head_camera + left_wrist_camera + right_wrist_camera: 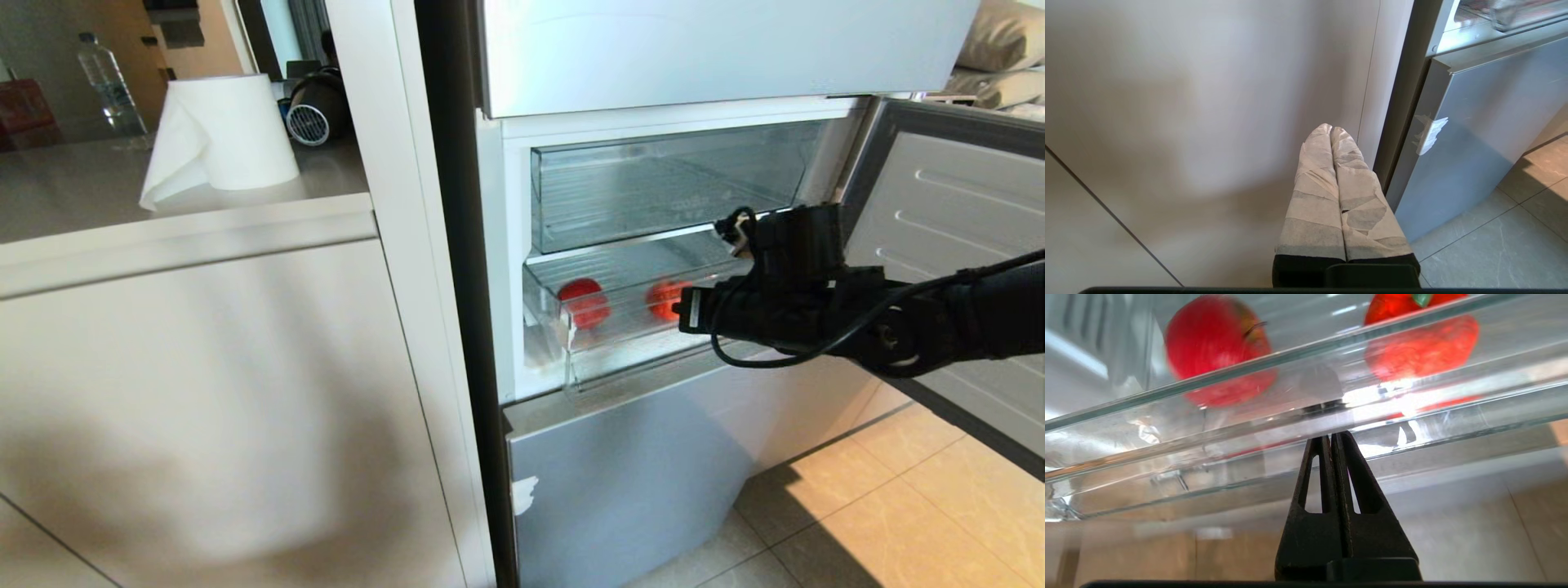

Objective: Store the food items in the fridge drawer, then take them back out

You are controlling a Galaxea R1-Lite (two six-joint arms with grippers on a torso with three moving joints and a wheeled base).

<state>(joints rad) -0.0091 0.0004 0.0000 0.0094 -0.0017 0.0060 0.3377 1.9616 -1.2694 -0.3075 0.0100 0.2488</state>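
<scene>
The two food items, red and roundish (pixel 584 302) (pixel 665 298), lie inside the clear fridge drawer (pixel 620 347), which stands slightly pulled out of the fridge. Through the drawer's front they show again in the right wrist view (pixel 1220 351) (pixel 1421 347), the second with a green stem. My right gripper (pixel 687 310) is shut and empty, and its black fingertips (pixel 1331 435) sit right at the drawer's thick front lip (pixel 1208 433), below the two items. Whether they touch it I cannot tell. My left gripper (pixel 1331 127), with taped fingers, hangs shut and empty beside the cabinet.
A taller clear bin (pixel 653 188) sits above the drawer. The open fridge door (pixel 963 212) stands behind my right arm. Below is the grey lower door (pixel 637 465). A counter (pixel 188 237) to the left holds a paper towel roll (pixel 229 131) and a bottle (pixel 106 82).
</scene>
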